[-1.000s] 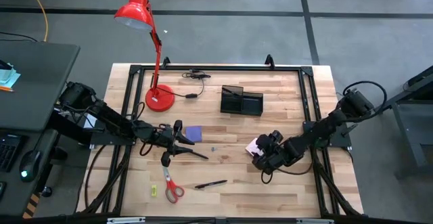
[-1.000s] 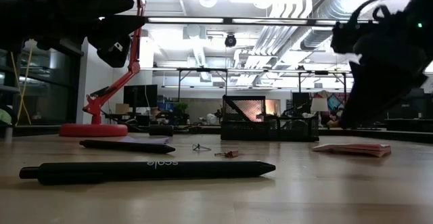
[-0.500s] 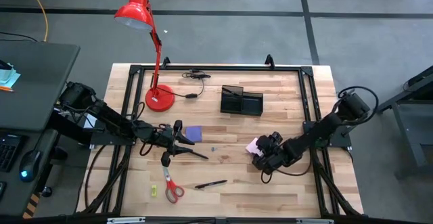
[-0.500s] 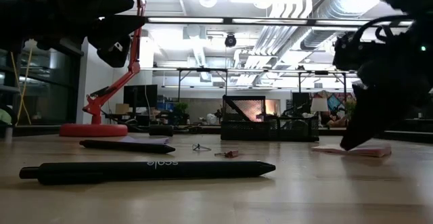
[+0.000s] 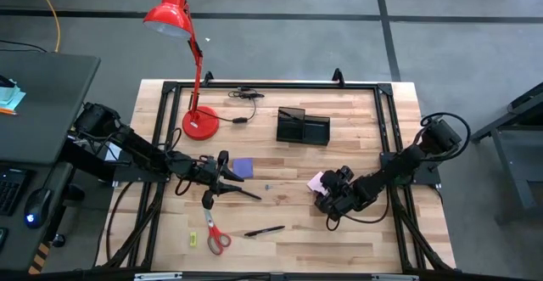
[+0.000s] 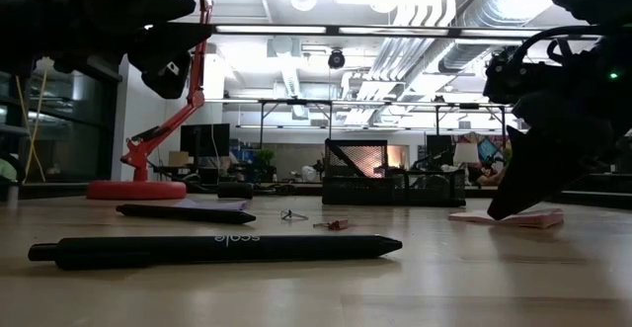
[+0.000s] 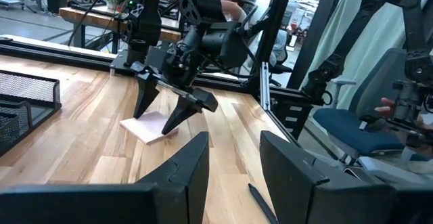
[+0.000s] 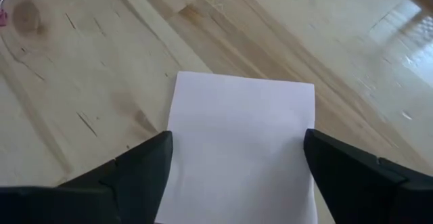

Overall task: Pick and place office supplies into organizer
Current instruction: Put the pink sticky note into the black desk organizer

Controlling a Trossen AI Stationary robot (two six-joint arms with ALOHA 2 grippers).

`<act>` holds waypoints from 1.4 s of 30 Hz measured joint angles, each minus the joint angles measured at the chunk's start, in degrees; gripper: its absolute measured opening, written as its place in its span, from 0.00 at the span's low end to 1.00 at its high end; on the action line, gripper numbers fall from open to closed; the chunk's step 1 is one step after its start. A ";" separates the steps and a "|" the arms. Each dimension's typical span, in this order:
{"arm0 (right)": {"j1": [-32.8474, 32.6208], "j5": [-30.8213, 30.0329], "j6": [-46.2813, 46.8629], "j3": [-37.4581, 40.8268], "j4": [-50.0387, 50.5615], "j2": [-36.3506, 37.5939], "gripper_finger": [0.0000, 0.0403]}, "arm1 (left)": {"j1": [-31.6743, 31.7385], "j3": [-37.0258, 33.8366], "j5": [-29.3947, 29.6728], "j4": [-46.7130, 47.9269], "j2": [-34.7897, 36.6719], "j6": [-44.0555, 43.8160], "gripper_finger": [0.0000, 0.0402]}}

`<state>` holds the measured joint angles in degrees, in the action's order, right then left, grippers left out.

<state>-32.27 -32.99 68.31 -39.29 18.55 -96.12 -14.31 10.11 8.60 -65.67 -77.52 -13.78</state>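
Straddling pink note pad [image 8: 240,143] — right gripper [image 5: 323,198] spread wide, pad's near edge cut off; left gripper [image 5: 222,172] part-open, empty.

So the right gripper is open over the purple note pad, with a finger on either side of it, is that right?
Not quite. The right gripper is open with a finger on either side of a pad, but it is the pink note pad, as the high view shows. The purple note pad lies across the table by the left gripper.
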 joint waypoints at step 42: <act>1.53 7.45 -3.96 -18.27 18.13 -5.46 0.99 | 0.02 0.00 0.00 1.01 0.00 0.00 0.29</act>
<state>-30.74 -25.55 64.35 -57.56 36.68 -101.58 -14.29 10.11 8.60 -64.66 -77.52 -13.78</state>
